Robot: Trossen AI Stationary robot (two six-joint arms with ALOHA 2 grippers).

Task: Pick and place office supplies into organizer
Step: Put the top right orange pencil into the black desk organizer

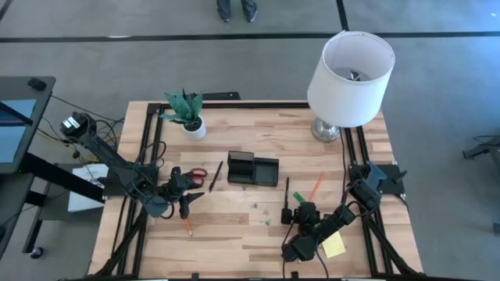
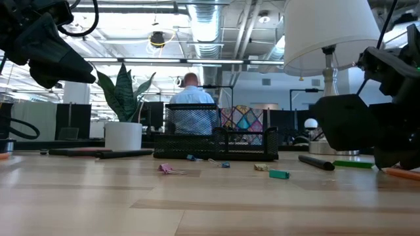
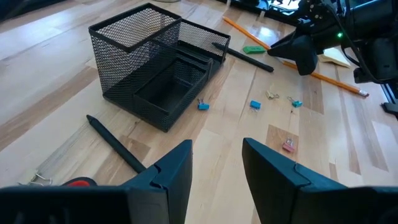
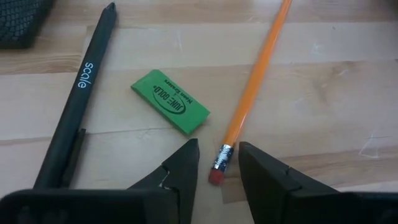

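- The table [image 1: 258, 234] is pale wooden planks in a black frame, on a grey floor; the low view looks past it into an open office with ceiling pipes and a seated person [image 2: 191, 95] in a light shirt, back turned.
- Taking the black mesh organizer [image 1: 253, 169] as landmark: a white-shaded lamp [image 1: 349, 69] stands beyond it toward the right arm's side, and a potted plant [image 1: 187, 113] beyond it toward the left arm's side.
- Red-handled scissors [image 1: 190, 174] and a black pen [image 1: 215, 176] lie just beside the organizer on the left arm's side; an orange pencil [image 1: 187, 226] lies nearer the table's front edge.
- The left wrist view shows the organizer's empty compartments and the small clips [image 3: 255, 104] scattered on the wood near its front.
- The right wrist view shows the printed green eraser [image 4: 170, 101] lying flat between a second black pen [image 4: 76, 98] and a second orange pencil [image 4: 254, 92], touching neither.
- The left gripper [image 3: 216, 168] hovers to the left of the organizer, near the scissors, jaws parted and empty.
- The right gripper [image 4: 219, 163] is low over the wood, well in front of the organizer on the lamp's side; its fingers stand apart on either side of that pencil's eraser tip, not clenched on it.
- A yellow sticky-note pad [image 1: 333, 246] lies just beside the right gripper, farther from the organizer.
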